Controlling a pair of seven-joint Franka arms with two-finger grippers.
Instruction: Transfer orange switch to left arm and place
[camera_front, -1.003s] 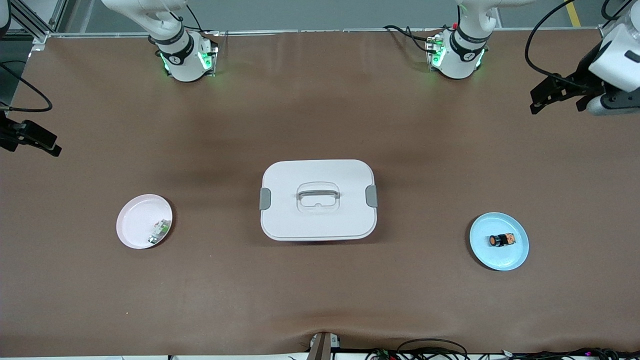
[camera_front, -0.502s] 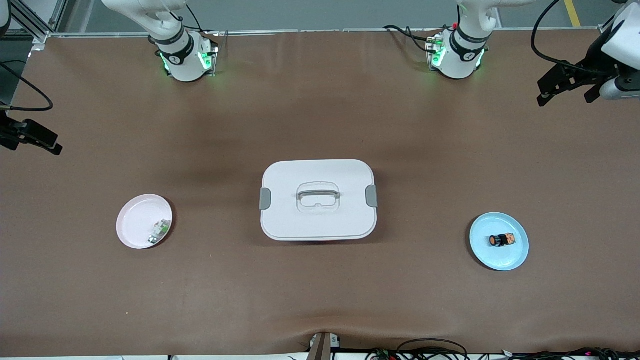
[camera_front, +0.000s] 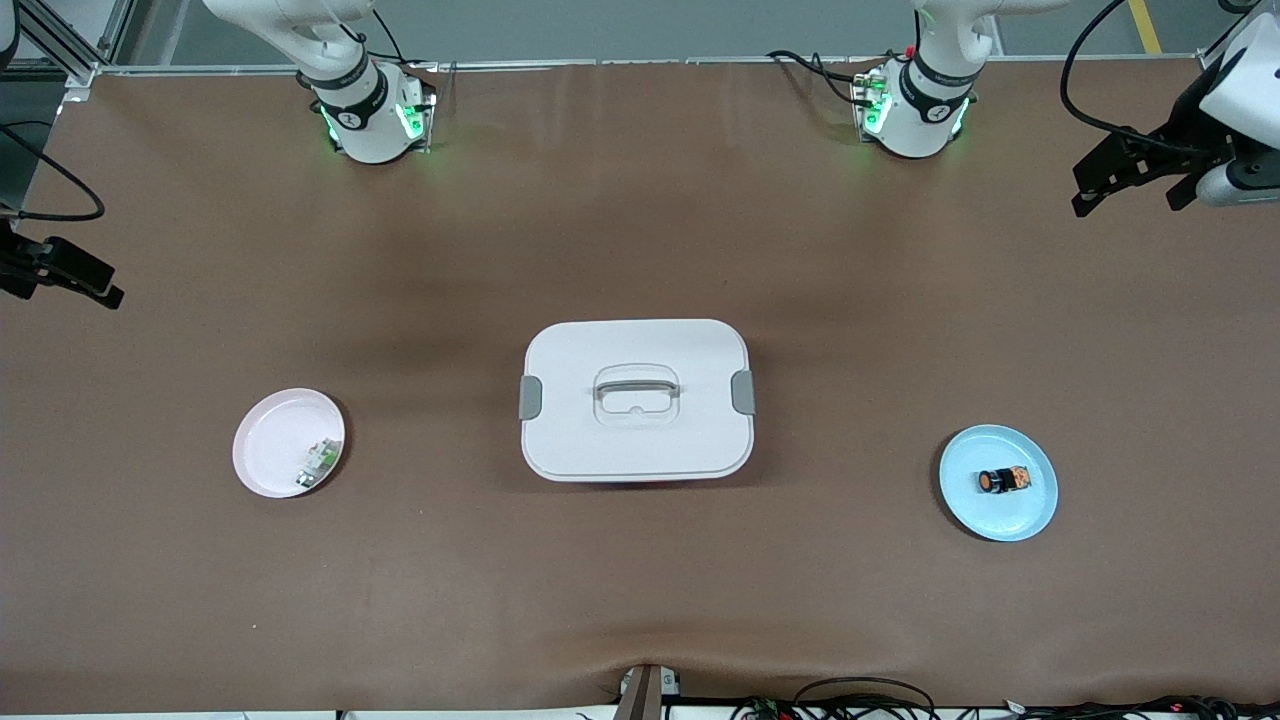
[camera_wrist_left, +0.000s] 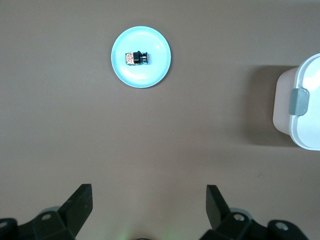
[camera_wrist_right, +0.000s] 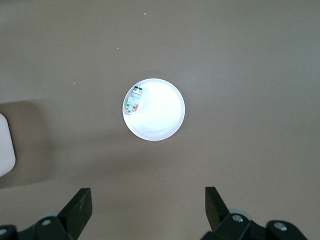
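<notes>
Orange switch (camera_front: 1004, 481) awaits pickup on blue plate (camera_front: 1030, 515), well below the spread left gripper (camera_wrist_left: 149, 201).
Next, that gripper must descend; the spread right gripper (camera_wrist_right: 148, 201) waits above the pink plate (camera_wrist_right: 162, 117), box (camera_front: 636, 399) between.

The box (camera_front: 636, 399) sits in the middle of the table (camera_front: 640, 250). One plate (camera_front: 1020, 515) lies toward the left arm's end, and the orange switch (camera_front: 1004, 481) lies on it. Another plate (camera_front: 270, 440) lies toward the right arm's end, with a small part (camera_front: 316, 464) on it.

Box (camera_front: 636, 440) smooth white plastic (grey latches); table (camera_front: 640, 580) matt brown.
</notes>
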